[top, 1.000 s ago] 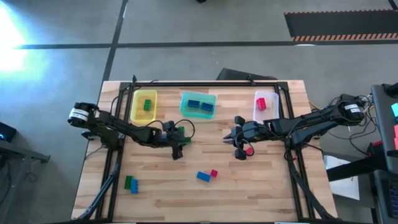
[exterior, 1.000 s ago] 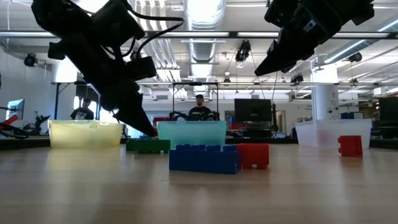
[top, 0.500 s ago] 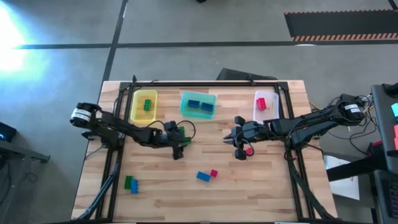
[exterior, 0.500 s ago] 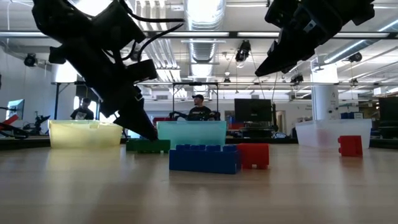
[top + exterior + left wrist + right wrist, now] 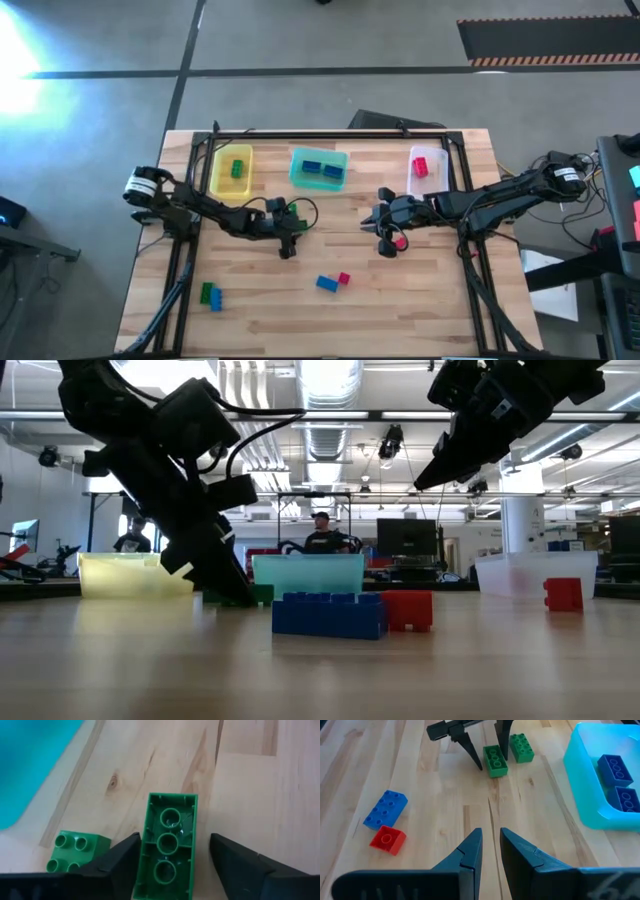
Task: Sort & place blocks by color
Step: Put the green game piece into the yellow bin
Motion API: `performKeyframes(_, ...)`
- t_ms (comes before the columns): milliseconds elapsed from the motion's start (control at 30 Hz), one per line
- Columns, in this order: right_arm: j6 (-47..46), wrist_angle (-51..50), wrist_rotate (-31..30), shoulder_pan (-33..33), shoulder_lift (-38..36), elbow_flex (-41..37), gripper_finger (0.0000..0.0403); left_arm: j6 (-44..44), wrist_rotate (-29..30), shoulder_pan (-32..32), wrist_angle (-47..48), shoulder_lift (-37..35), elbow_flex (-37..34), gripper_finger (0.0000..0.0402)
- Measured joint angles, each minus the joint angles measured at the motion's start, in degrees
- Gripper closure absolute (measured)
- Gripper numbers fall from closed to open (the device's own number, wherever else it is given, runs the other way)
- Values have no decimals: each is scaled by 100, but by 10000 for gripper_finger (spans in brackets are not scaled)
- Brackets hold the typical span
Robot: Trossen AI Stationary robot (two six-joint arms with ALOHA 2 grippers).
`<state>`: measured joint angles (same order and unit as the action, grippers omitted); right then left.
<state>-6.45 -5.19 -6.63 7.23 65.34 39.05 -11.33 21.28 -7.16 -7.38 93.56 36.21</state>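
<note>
Left hand (image 5: 172,857) spread (right (image 5: 490,851) closed)

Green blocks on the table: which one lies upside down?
The long green block between the open fingers of the left gripper shows its hollow underside with round tubes. The smaller green block beside it sits studs up.

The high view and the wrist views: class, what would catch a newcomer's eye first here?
Mid-table, the left gripper straddles an upturned green plastic brick with open fingers, a smaller square green brick lying just beside it. Along the far edge stand three translucent bins: the yellow bin, the teal bin holding blue bricks, and the clear bin.
</note>
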Motion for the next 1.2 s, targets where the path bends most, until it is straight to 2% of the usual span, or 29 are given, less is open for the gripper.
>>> performKeyframes(267,-3,2,0,-1,0,0,346,-37,2,2,-13,0,8,280)
performKeyframes(467,-40,3,0,-1,0,0,346,-184,-144,2,60,-148,120,280)
performKeyframes(700,-49,2,0,-1,0,0,346,-178,-94,16,76,-828,234,280)
performKeyframes(867,-55,2,0,-1,0,-2,346,-159,612,118,577,-1590,171,277)
performKeyframes(1000,-45,17,0,1,0,-8,346,-402,1577,331,1079,-2158,79,276)
performKeyframes(1100,-46,38,2,1,0,-11,346,-860,2310,601,1539,-2510,-2,275)
performKeyframes(1200,-44,42,0,1,0,-13,346,-1767,3111,932,2212,-2779,-11,275)
